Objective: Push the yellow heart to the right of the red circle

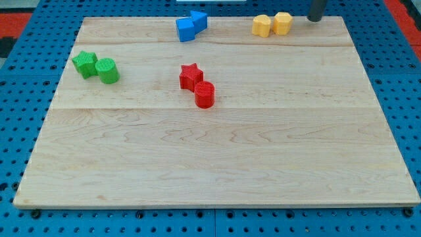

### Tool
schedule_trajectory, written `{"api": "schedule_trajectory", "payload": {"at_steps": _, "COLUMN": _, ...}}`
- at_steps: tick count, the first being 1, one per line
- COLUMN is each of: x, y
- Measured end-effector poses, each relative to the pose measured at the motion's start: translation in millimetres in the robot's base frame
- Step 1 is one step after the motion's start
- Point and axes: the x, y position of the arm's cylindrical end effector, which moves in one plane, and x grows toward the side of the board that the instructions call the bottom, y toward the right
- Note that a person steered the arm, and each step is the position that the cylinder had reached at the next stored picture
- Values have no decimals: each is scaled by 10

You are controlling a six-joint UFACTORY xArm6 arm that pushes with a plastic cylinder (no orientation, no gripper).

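Eight blocks on the wooden board (217,164), paired off by colour, and my tip (316,19) sits up at the far edge near the view's top right corner, just to the right of the two yellow blocks. There is no pincer on this rod to open or close, so nothing is held; it can only shove. The pair of yellows touch each other along the top edge: the left one (262,26) and the right one (282,23), and I can tell the left one is the yellow heart. The red circle (204,95) lies near the board's middle, touching the red star (191,76) above-left of it. Blue blocks (191,26) hug the top edge, green blocks (96,66) the left edge. My read: this is the approach, no push yet. Next, I'd say, the tip must get behind the heart at the top edge and drive it down-left, stopping right of the circle without knocking its yellow neighbour along.
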Motion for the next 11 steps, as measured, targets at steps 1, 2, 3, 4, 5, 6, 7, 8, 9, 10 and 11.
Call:
{"api": "schedule_trajectory", "payload": {"at_steps": 1, "x": 98, "y": -377}}
{"api": "schedule_trajectory", "payload": {"at_steps": 2, "x": 158, "y": -741}}
{"api": "schedule_trajectory", "payload": {"at_steps": 3, "x": 132, "y": -707}}
{"api": "schedule_trajectory", "payload": {"at_steps": 4, "x": 131, "y": -702}}
{"api": "schedule_trajectory", "payload": {"at_steps": 5, "x": 131, "y": -702}}
{"api": "schedule_trajectory", "payload": {"at_steps": 6, "x": 160, "y": -835}}
{"api": "schedule_trajectory", "payload": {"at_steps": 7, "x": 253, "y": -1114}}
{"api": "schedule_trajectory", "payload": {"at_steps": 8, "x": 213, "y": -1237}}
{"api": "schedule_trajectory", "payload": {"at_steps": 9, "x": 177, "y": -1493}}
{"api": "schedule_trajectory", "payload": {"at_steps": 10, "x": 851, "y": -1609}}
{"api": "schedule_trajectory", "payload": {"at_steps": 11, "x": 1388, "y": -1825}}
